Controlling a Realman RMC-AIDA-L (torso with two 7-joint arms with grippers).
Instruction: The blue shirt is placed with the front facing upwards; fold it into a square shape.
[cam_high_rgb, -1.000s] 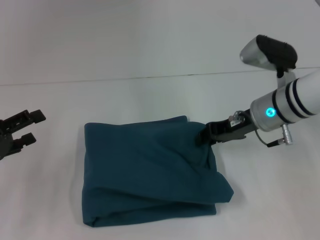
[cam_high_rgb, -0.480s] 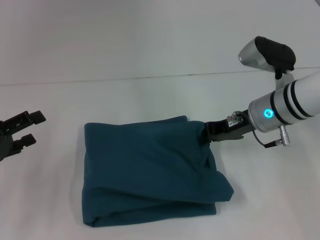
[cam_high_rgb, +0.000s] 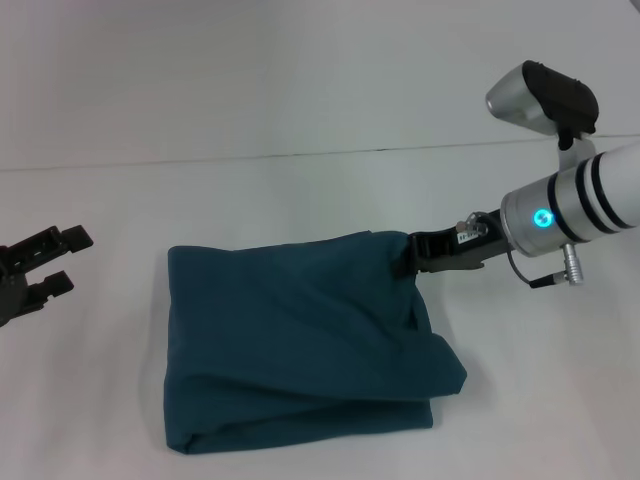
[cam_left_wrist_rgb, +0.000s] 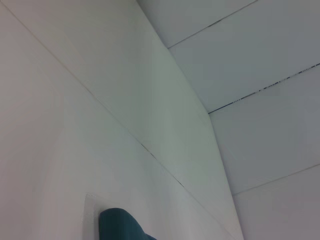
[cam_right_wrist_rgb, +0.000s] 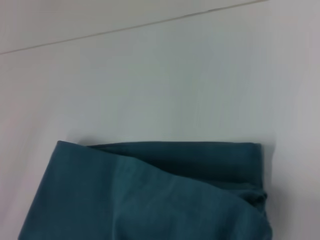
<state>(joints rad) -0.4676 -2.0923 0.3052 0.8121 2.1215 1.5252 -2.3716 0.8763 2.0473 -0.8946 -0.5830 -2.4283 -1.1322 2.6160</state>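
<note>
The blue shirt (cam_high_rgb: 300, 345) lies folded into a rough, thick rectangle on the white bench (cam_high_rgb: 300, 190), nearer the front edge than the back edge and about midway between my two arms. Its left and front sides are fairly straight, with stacked layers showing along the front fold. The right side is looser: a rounded bulge of cloth pokes out toward the front right corner of the bundle.

My right gripper (cam_high_rgb: 412, 258) is at the shirt's back right corner, jaws clamped on a pinch of the fabric there. That corner is drawn up to a small peak at my fingertips, and creases run from it down across the top layer. My right arm reaches in from the right side of the bench, with a blue light glowing on its silver wrist section. A small tag near the wrist carries print too tiny for me to read.

My left gripper (cam_high_rgb: 45, 260) is off the cloth, parked well apart from the shirt toward the left edge of the bench, with its two black fingers standing apart and nothing between them.

No lettering or label shows on any visible face of the shirt; every layer I see is plain teal-blue. My right wrist view shows a folded edge of the shirt (cam_right_wrist_rgb: 165, 195) on bare white surface, and my left wrist view catches only a small rounded tip of it (cam_left_wrist_rgb: 119, 226).
</note>
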